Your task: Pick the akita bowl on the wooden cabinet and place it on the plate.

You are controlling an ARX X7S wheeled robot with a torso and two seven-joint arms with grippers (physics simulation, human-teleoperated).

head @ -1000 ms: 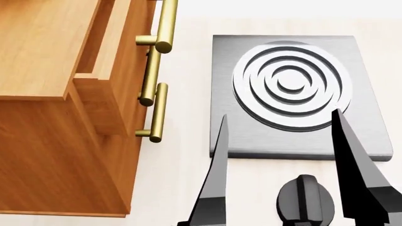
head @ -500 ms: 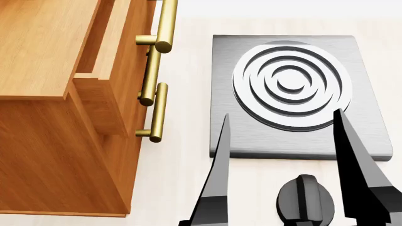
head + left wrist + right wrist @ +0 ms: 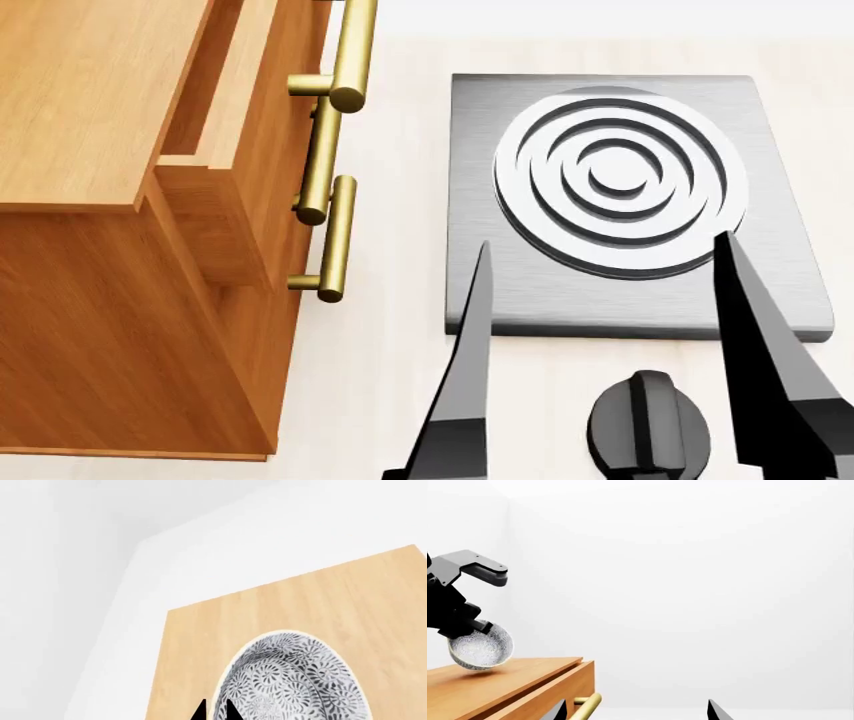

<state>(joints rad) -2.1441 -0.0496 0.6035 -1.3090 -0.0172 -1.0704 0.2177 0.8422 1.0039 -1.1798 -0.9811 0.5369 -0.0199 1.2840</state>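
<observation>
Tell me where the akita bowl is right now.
The akita bowl sits tilted on top of the wooden cabinet, at the left gripper, whose fingers sit at its rim; the head view misses it.

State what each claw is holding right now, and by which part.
The left claw grips the akita bowl at its rim, the bowl tilted over the wooden cabinet. The right claw is open and holds nothing.

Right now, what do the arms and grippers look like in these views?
The right gripper has two long, flat, black fingers tapering to sharp points, with the stove's rounded dark grey-black knob seen between them. The left gripper shows only two small black pointed tips up close; seen from the right wrist view it is a blocky black body with a grey angular bracket. No cables or markings visible.
</observation>
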